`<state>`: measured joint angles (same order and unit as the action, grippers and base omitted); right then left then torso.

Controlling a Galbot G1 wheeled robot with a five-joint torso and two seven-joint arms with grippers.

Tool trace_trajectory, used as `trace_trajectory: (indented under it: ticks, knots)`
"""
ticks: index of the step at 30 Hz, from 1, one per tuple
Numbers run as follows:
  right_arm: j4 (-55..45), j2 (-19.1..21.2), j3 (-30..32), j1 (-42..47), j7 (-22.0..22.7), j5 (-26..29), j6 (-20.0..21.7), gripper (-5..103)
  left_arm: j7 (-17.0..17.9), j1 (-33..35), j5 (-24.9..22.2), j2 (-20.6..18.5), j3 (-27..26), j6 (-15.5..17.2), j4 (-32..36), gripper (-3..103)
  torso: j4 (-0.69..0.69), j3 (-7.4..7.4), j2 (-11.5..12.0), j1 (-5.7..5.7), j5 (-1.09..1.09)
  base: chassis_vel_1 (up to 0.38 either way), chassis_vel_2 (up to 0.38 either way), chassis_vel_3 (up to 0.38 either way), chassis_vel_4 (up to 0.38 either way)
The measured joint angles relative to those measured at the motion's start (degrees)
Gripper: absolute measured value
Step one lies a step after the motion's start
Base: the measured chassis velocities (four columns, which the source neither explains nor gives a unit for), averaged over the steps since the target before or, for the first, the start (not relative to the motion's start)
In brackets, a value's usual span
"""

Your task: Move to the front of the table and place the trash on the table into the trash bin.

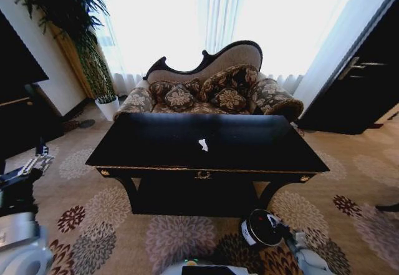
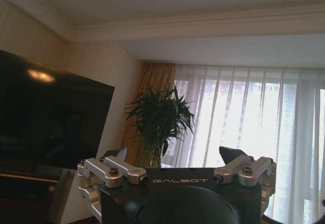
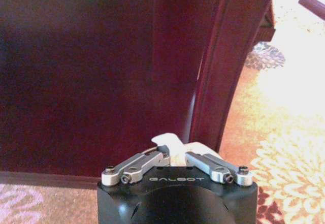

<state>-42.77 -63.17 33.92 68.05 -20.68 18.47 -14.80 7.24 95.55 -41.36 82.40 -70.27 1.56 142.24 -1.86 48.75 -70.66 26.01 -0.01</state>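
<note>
The black counter [image 1: 262, 144] stands square ahead in the head view, its gold-trimmed front edge running across the frame with a gold emblem [image 1: 203, 175] at the apron's middle. 1 crumpled white paper scrap [image 1: 203, 144] lies near the middle of the top, well clear of every edge, with bare glossy surface on all sides of it. Patterned carpet [image 1: 112, 219] lies open to the left and right of the counter. A sofa [image 1: 209, 91] sits close behind the far edge, a white plant pot [image 1: 107, 106] stands off the far left corner, and a dark door [image 1: 368, 69] closes the right side. The trash bin [image 1: 262, 228] rests on the carpet just before the counter's front right leg, seen from above. The right claw [image 3: 175, 155] hangs low with its fingers over the bin's open mouth; in the right wrist view its fingers are pressed together on a piece of white paper [image 3: 170, 141], with dark wood of the counter close in front. The left claw [image 2: 175, 170] is raised at the robot's left, away from the counter, fingers spread wide and holding nothing, pointing toward a potted plant [image 2: 160, 120] and curtained window [image 2: 254, 132].
</note>
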Motion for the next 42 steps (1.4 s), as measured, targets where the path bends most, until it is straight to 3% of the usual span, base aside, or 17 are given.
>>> trace_trajectory:
  ticks: [4,5,7,11,14,19,20,22,24,28,35,37,42]
  knots:
    - [0.8,-0.7,0.0,-0.6,0.3,-2.7,0.2,-2,-0.1,0.2,0.6,0.0,0.3,-0.2,0.0,100,0.0,0.0,0.0,0.0,0.0,0.0,0.0,0.0,0.0]
    - [0.9,-0.8,0.0,-0.6,0.4,-3.7,0.4,3,-0.1,0.2,0.6,0.0,0.3,-0.3,0.0,100,0.0,0.0,0.0,0.0,0.0,0.0,0.0,0.0,0.0]
    - [1.0,-0.8,0.0,-0.6,0.5,-4.1,0.5,3,-0.1,0.3,0.6,-0.1,0.2,-0.3,0.0,100,-0.01,0.0,0.0,0.0,0.0,0.0,0.0,0.0,0.0]
    - [1.4,-0.6,0.1,-1.2,0.8,-4.4,0.9,24,-0.1,0.2,1.1,-0.2,0.5,-0.3,-0.3,100,0.0,0.0,0.0,0.0,-0.01,0.0,0.0,0.0,0.0]
    - [1.4,-0.6,0.1,-1.2,0.8,-4.4,0.9,30,-0.1,0.1,1.2,-0.2,0.8,-0.3,-0.4,100,-0.01,0.0,0.0,0.0,-0.01,0.0,0.0,0.0,0.0]
    - [1.5,-0.4,0.1,-1.2,0.6,-4.5,1.1,52,-0.1,-0.2,1.3,-0.6,0.9,-0.4,-1.2,100,0.0,0.0,0.0,0.0,0.0,0.0,0.0,0.0,0.0]
    - [1.6,-0.3,0.1,-1.3,0.6,-4.5,1.1,52,-0.1,-0.3,1.3,-0.6,0.9,-0.4,-1.3,100,0.0,0.0,0.0,0.0,0.0,0.0,0.0,0.0,0.0]
    - [1.7,-0.3,0.4,-1.3,0.4,-5.0,1.1,74,-0.2,-0.8,1.8,-0.6,1.9,-0.6,-1.9,100,0.0,0.0,0.0,0.0,-0.01,0.0,0.0,0.0,0.0]
    - [1.6,-0.4,0.4,-1.2,0.4,-5.0,1.1,74,-0.2,-0.9,1.9,-0.7,2.0,-0.6,-2.0,100,0.0,0.0,0.0,0.0,-0.01,0.0,0.0,0.0,0.0]
    - [0.0,-1.0,0.7,-0.3,-0.9,-4.9,0.9,95,-0.2,-1.2,1.8,-1.2,1.9,-0.6,-2.5,100,0.0,0.0,0.0,0.0,0.0,0.0,0.0,0.0,0.0]
    - [-8.0,-2.3,1.8,4.1,-4.8,-3.8,1.4,100,-0.2,-1.8,1.5,-1.5,1.8,-0.6,-2.8,100,0.0,0.0,0.0,0.0,-0.01,0.0,0.0,0.0,0.0]
    - [-11.7,-2.8,2.3,7.0,-7.9,-2.3,0.7,100,-0.2,-2.2,1.5,-1.2,2.4,-0.6,-2.9,100,0.0,-0.01,0.0,0.0,0.0,0.0,0.0,0.0,0.0]
    - [-19.0,-4.3,2.8,12.9,-10.7,3.1,-1.1,100,-0.2,-3.3,2.2,-0.7,4.3,-0.9,-3.7,100,-0.01,0.0,0.0,0.0,0.0,0.0,0.0,0.0,0.0]
